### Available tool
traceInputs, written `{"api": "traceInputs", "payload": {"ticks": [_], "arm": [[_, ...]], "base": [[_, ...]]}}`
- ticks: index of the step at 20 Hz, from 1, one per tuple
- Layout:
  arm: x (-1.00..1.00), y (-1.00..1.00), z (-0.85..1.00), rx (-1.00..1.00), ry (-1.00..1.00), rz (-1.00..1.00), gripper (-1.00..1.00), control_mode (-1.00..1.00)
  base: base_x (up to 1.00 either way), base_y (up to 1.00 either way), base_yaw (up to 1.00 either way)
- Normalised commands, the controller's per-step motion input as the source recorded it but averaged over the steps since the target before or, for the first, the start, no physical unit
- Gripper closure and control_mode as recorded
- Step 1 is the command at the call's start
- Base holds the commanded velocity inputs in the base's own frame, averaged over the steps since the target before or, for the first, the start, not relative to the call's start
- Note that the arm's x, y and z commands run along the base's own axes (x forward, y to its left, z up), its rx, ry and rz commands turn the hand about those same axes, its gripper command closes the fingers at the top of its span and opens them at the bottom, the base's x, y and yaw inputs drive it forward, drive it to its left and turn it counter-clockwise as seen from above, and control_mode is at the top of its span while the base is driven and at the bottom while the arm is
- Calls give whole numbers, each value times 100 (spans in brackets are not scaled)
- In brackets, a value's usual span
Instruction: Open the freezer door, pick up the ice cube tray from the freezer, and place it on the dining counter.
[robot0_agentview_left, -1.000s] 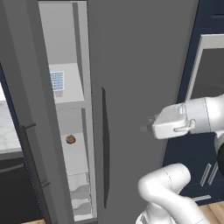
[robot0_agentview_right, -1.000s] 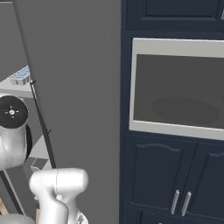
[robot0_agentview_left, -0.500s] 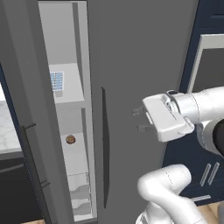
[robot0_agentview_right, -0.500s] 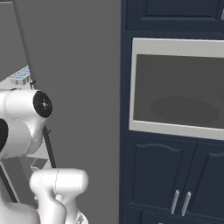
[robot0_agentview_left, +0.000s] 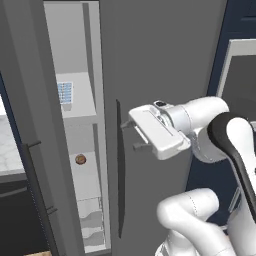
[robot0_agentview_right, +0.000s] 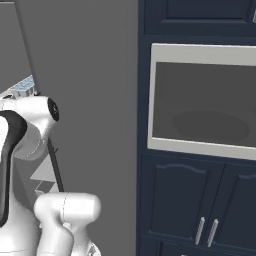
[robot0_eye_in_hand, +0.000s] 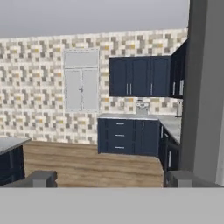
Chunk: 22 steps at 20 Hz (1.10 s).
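So the freezer door (robot0_agentview_left: 27, 150) is swung open on the left, and the ice cube tray (robot0_agentview_left: 64, 92) is sitting on an upper shelf inside the freezer (robot0_agentview_left: 75, 65), with a small round brown item (robot0_agentview_left: 80, 159) one shelf down. The gripper (robot0_agentview_left: 131, 136) hangs in front of the wider grey fridge door (robot0_agentview_left: 160, 60), near its black handle (robot0_agentview_left: 120, 170), fingers spread wide with nothing between them. Looks like it's not touching the handle, hard to say.
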Motion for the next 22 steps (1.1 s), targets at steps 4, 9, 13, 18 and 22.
{"api": "traceInputs", "payload": {"ticks": [4, 9, 13, 18, 22], "arm": [[61, 3, -3, 11, -9, 16, -100, -100], [40, 31, -12, 2, -6, 7, -100, -100], [8, 58, -1, 0, 0, 0, -100, -100], [4, 44, 0, 0, 0, -1, -100, -100], [10, 37, 0, 0, 0, -8, -100, -100]], "base": [[0, 0, 0], [0, 0, 0], [0, 0, 0], [0, 0, 0], [0, 0, 0]]}}
